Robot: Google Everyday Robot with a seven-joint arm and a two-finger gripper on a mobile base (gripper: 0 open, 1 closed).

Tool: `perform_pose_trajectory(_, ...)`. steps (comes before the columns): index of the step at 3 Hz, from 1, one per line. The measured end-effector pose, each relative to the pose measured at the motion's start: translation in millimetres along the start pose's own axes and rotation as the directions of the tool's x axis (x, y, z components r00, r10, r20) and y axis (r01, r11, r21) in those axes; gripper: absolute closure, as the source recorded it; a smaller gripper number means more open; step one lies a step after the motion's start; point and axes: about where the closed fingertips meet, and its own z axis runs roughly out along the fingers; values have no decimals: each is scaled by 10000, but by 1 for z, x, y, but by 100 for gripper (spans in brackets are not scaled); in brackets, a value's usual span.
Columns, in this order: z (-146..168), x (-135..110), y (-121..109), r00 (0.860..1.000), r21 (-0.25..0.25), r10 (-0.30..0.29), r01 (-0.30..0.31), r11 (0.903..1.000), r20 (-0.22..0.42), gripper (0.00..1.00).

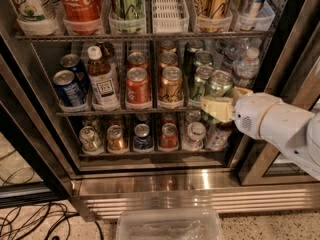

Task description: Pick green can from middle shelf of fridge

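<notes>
At the right end of the middle bench (125, 113) of the fridge (150, 184), by its front edge, our gripper (223, 99) has its fingers (215, 108) clamped on the green can (220, 81), so we judge the grasp made and must next draw it straight out, clear of the neighbouring cans (199, 81).

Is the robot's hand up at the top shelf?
No, the gripper is at the middle shelf, right by the green can at the shelf's right end.
</notes>
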Motion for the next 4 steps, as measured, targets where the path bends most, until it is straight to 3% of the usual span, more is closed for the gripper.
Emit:
perform_pose_trajectory(1,0,5,22,9997,-794,-15,-4,9968,-231,100)
perform_pose_trajectory(2,0,6,22,9997,-797,-17,-2,9968,-231,100)
perform_pose_trajectory(3,-2,8,42,9993,-1146,-226,192,9932,-286,100)
perform_pose_trajectory(4,-3,20,96,9962,-2334,-691,550,9708,-526,100)
